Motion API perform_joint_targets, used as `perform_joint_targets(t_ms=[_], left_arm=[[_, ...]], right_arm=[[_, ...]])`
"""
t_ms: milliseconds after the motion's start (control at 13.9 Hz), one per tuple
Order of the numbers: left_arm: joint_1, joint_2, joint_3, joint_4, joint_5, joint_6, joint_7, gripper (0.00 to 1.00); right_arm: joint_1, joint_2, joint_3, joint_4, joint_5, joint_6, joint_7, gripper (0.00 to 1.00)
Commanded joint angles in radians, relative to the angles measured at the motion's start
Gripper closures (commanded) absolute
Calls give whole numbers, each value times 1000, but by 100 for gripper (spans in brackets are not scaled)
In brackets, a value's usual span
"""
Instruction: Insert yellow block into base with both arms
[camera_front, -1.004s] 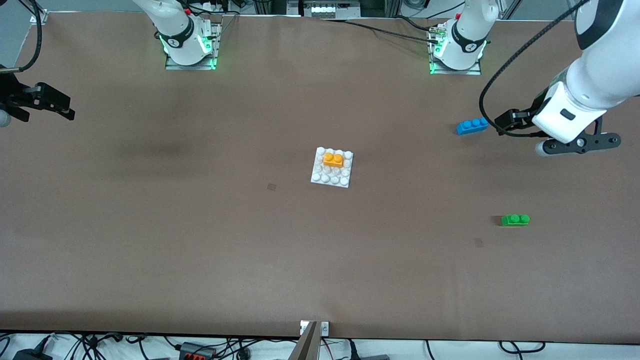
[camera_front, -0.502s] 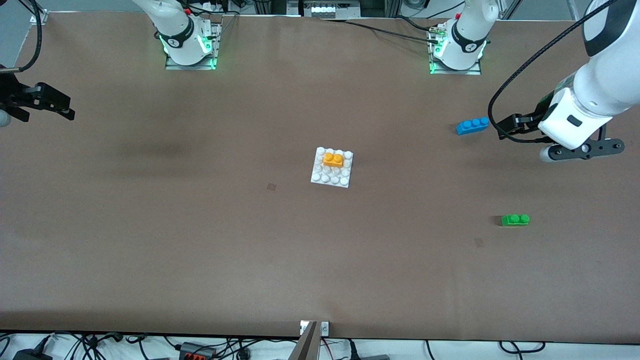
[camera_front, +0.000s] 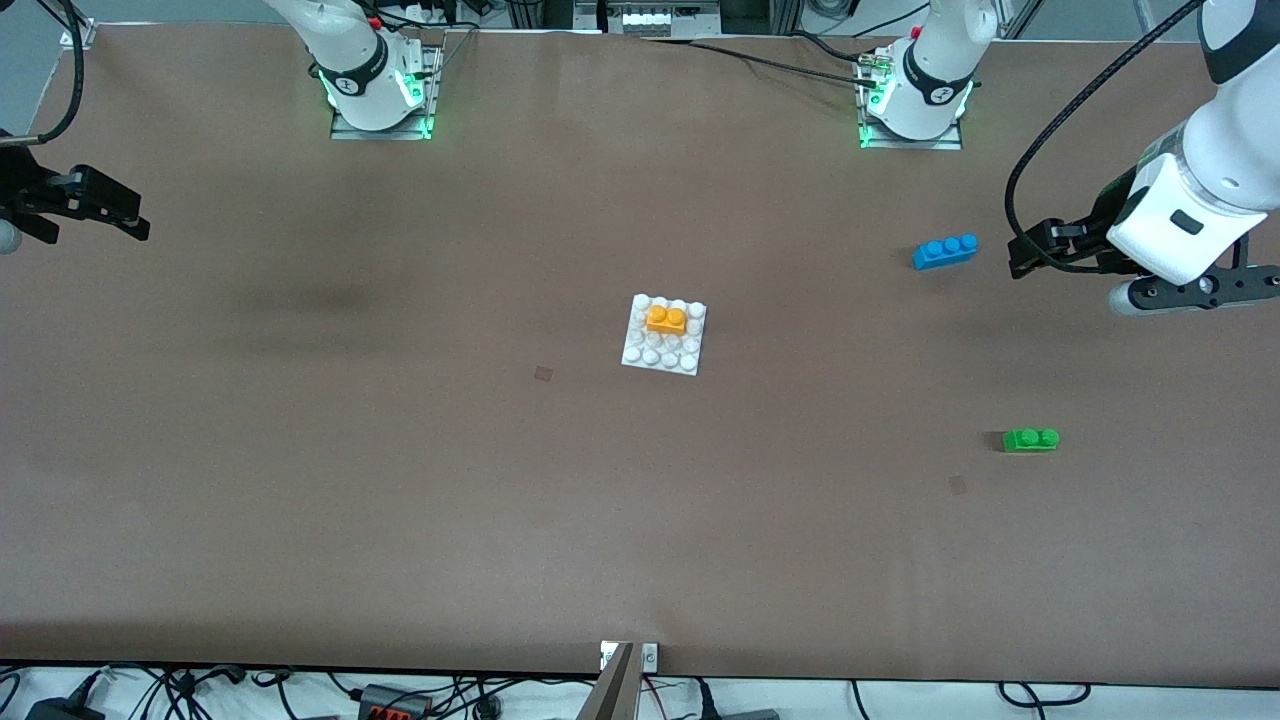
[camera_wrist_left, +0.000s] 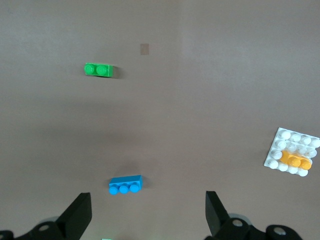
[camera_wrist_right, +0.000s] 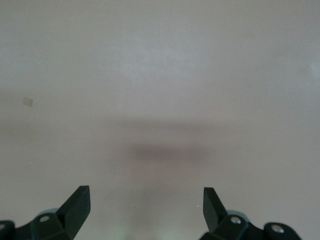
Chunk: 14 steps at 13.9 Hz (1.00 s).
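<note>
Insertion looks finished: your small yellow-orange two-stud plastic block sits on the flat white studded base mid-bench. Left pincer and right pincer hang wide open, empty, at opposite bench ends; you need only park both.

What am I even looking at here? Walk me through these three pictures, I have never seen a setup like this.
Two white robot arms stand at a brown table, each ending in a two-finger gripper. The big picture looks down from across the table; the other two come from cameras on the arms' wrists. In the middle lies the base, a white studded plate, with the yellow block sitting on it. A blue brick and a green brick lie toward the left arm's end. The left gripper hangs open and empty near the blue brick; the right gripper waits open over bare table at its own end.
</note>
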Motion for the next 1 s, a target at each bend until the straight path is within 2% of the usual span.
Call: perform_joint_targets(t_ms=[0,143,215,287,358,430,645,932], left_arm=[[31,16,-7,18,-23,-6,34,0],[77,20,-32,18,-22,-6,73,0],[56,20,-23,20,-11,-6,93,0],[-26,20,42,26,-11,-14,113,0],[-134,19,192,30,-14,-14,129,0],[-166,20,248,26,-23,-15,141,0],[-96,20,175,24,-25,-14,149,0],[-96,19,172,24,-25,-16,146,0]], right_arm=[[-4,-12,5,-11,16,6,14,0],[-4,-10,5,-11,16,6,14,0],[-4,-10,5,-11,16,6,14,0],[-4,-10,5,-11,16,6,14,0],[-4,-12,5,-11,16,6,14,0],[-4,-10,5,-11,16,6,14,0],[-4,-10,5,-11,16,8,14,0],[-4,-10,5,-11,16,8,14,0]])
